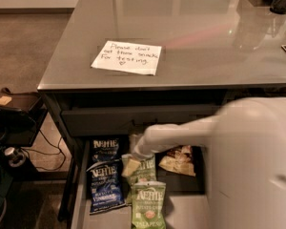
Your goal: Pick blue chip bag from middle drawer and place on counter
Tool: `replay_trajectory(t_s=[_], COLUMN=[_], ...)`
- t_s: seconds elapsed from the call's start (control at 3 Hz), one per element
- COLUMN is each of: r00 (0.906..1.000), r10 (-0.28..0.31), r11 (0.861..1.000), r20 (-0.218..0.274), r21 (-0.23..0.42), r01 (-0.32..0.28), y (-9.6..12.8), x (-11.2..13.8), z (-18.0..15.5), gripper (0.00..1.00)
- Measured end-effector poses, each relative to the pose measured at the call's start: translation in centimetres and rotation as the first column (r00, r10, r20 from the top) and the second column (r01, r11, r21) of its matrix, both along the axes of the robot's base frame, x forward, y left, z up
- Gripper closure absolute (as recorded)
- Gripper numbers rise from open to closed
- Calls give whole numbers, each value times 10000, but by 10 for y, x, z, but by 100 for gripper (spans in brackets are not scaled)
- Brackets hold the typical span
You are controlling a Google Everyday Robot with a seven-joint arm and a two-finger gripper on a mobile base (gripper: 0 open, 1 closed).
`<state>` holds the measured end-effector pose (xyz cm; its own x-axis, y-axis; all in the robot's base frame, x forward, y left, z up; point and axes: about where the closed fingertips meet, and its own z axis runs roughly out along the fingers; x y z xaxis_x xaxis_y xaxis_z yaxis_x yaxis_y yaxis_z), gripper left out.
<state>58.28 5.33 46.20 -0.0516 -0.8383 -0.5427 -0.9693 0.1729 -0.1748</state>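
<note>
The middle drawer (81, 190) stands pulled open below the counter (209, 42). The blue chip bag (105, 186), dark blue with a lighter lower band, lies flat at the drawer's left front. A plainer dark blue Kettle bag (105, 149) lies behind it. My white arm reaches down from the right into the drawer. My gripper (131, 166) with tan fingertips hovers just right of the blue chip bag, over a green Kettle bag (144, 170). It holds nothing that I can see.
A second green Kettle bag (148, 205) lies at the drawer's front and a brown snack bag (178, 160) at its back right. A white handwritten note (127, 57) lies on the counter. A shut drawer front (133, 118) sits above. Dark shelves and cables (14, 128) stand at the left.
</note>
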Motion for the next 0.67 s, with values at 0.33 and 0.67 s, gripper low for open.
replay_trajectory(t_s=[0.33,0.67], r00=[9983,9983], r10=[329,330], r11=[9995,9995], r20=[487,487], r21=[11,11], r01=[-330,-331], y=[18,18], x=[14,13], z=[-15,-19], gripper=[0,0])
